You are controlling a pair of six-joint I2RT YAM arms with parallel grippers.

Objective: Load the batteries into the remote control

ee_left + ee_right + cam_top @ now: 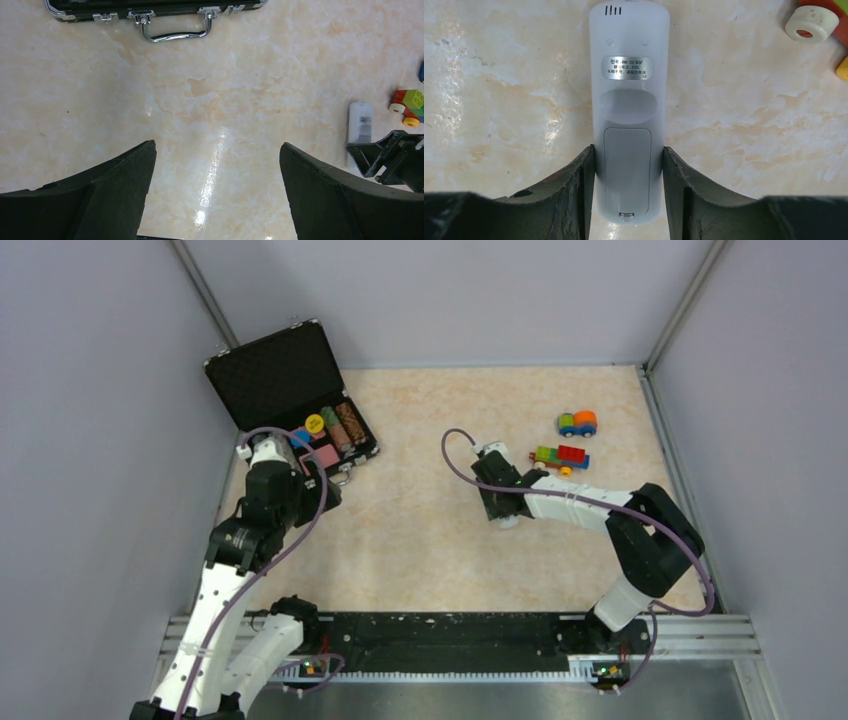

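1. Fingers (pixel 569 195) of your right gripper (pixel 628 152) are drawn narrow and press both long sides of the remote control (pixel 629 75) at its lower end.
2. The remote control lies flat near the middle of the counter, a little toward the right edge, with its back face up. Its battery cover (pixel 626 170) is closed.
3. Your left gripper (pixel 216 146) is spread wide and holds nothing. It is close to the left edge, just before the black case (pixel 280 375) in the far-left corner.
4. The batteries do not show clearly in any view. The small things inside the case include poker chips.
5. I judge that you are at the step of securing the remote control, and no loading has begun.
6. The next move calls for opening your right gripper to let go of the remote control. Your fingers sit right beside the cover, so they may block its slide. Then use the free left gripper, and first find the batteries.
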